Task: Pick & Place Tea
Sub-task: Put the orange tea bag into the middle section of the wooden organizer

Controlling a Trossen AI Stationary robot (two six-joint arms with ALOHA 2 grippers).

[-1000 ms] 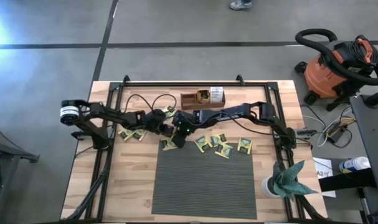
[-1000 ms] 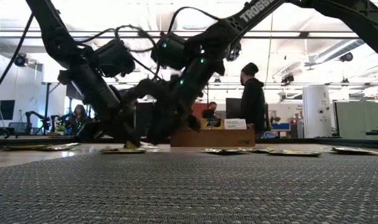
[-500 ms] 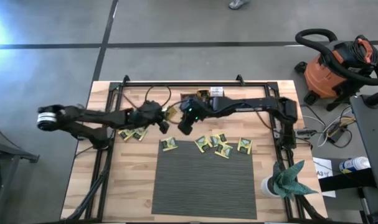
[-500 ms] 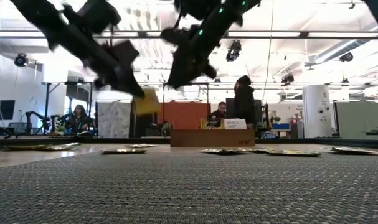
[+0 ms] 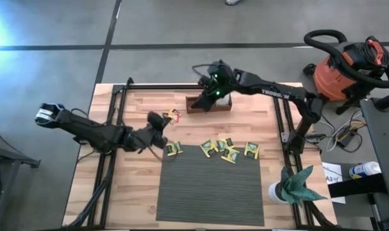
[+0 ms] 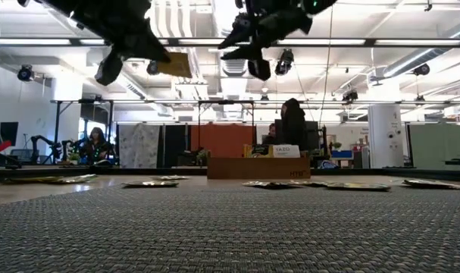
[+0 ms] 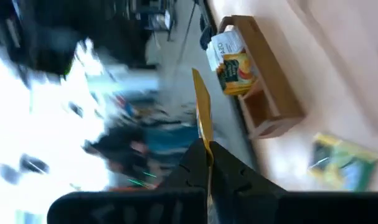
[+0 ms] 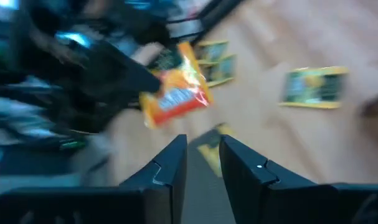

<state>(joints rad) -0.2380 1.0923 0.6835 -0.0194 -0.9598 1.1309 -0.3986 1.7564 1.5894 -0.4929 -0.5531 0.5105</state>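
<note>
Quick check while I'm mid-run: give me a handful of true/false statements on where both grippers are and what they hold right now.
1. The left gripper is shut on an orange tea sachet. True.
2. That sachet is lying flat on the table. False: it is lifted clear of the wooden tabletop, held edge-on between the fingers.
3. The right gripper is above the wooden tray. True.
4. The right gripper is carrying a sachet. False: no sachet shows between its fingers.
5. Several yellow-green sachets lie along the far edge of the dark mat. True.
</note>
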